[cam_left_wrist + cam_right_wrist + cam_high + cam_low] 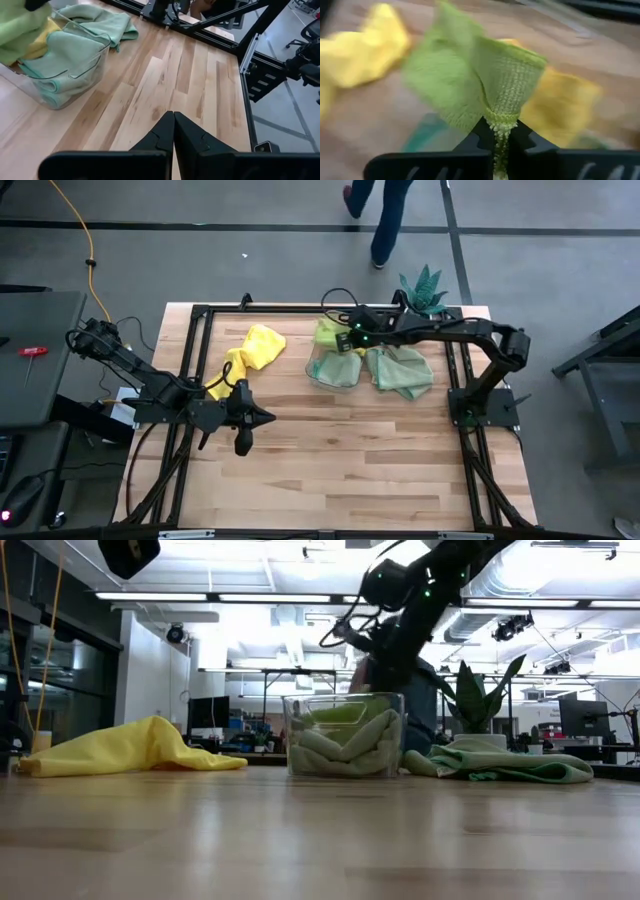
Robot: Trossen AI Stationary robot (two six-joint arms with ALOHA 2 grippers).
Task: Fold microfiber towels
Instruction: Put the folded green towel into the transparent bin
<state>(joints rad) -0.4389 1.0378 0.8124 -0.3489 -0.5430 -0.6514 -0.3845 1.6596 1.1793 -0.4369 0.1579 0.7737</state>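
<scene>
Right hand lifts a lime green towel over the bin while the left hand waits clenched and empty.

On the worktop (330, 460), the left hand (243, 442) sits at about 8 o'clock, its fingers pressed together on nothing; in its wrist view the tips meet over bare wood. The yellow towel (250, 352) lies crumpled at 10 o'clock, part of it hidden behind the left arm. Near centre, toward 12 o'clock, stands the clear bin (335, 370), holding pale mint towels (345, 750) rolled inside; how many cannot be made out. Above it the right hand (500, 131) is clenched on the lime green towel (480, 80), a pinched corner only, the rest blurred. A mint green towel (402, 372) lies heaped just beside the bin at 1 o'clock. The potted plant (424, 288) stands at the far edge. A person's legs (385, 215) are cut off on the floor beyond.
</scene>
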